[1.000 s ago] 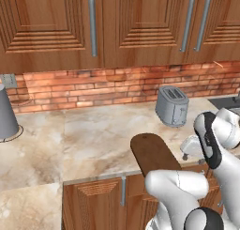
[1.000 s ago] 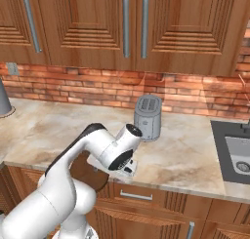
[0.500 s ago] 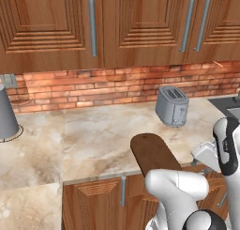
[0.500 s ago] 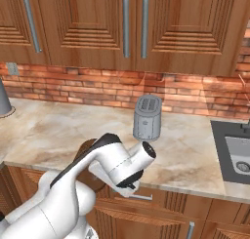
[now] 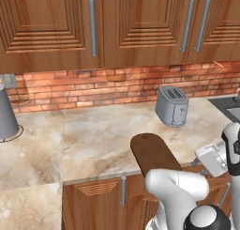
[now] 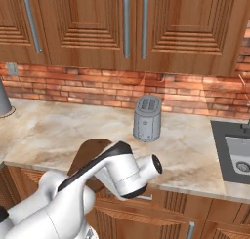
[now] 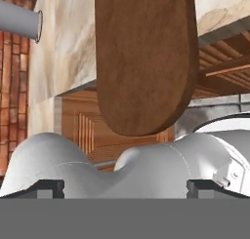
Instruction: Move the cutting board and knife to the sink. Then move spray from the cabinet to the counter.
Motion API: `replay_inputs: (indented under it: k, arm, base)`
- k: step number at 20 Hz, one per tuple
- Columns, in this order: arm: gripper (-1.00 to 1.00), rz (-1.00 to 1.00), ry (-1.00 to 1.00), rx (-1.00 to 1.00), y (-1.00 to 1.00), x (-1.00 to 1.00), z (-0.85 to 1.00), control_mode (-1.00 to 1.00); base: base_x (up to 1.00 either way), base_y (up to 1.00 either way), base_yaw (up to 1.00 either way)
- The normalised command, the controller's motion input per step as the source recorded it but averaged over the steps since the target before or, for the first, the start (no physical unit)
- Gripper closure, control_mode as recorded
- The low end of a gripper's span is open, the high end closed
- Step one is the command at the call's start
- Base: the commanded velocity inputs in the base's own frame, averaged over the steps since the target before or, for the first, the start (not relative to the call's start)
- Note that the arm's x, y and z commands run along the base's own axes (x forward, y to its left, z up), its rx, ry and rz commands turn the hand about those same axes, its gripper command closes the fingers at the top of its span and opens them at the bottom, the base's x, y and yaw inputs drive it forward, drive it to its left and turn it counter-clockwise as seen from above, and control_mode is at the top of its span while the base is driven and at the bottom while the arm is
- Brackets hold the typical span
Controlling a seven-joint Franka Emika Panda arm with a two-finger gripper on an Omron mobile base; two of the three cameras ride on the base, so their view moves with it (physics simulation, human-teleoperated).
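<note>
The cutting board (image 5: 152,154) is a dark brown oval lying on the beige counter (image 5: 93,135), with its near end over the front edge. It also shows behind my arm in the right base view (image 6: 90,152). In the hand view the cutting board (image 7: 141,62) runs lengthwise away from my gripper (image 7: 125,187), which is open, holds nothing, and sits off the board's overhanging end without touching it. The sink (image 6: 238,155) lies far right. The cabinet (image 5: 140,27) doors are shut, so the spray is hidden. The knife is out of view.
A grey toaster (image 5: 172,105) stands at the back of the counter by the brick wall, right of the board. A grey cylinder (image 5: 7,116) stands at the far left. Wooden base cabinet fronts (image 5: 98,201) run below the counter edge.
My arm has swung down and to the right, bringing the hand out by the counter's front edge, in front of the board's end. The board has not moved. The gripper has stayed open.
</note>
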Motion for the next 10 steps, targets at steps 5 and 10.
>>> replay_inputs:
  k: [5, 10]
  arm:
    - [-1.00, 0.00, 0.00, 0.10, 0.00, 0.03, -0.02, -1.00]
    - [-1.00, 0.00, 0.00, 0.07, 0.01, 0.16, -0.05, -1.00]
  base:
    - [0.00, 0.00, 0.00]
    - [0.00, 0.00, 0.00]
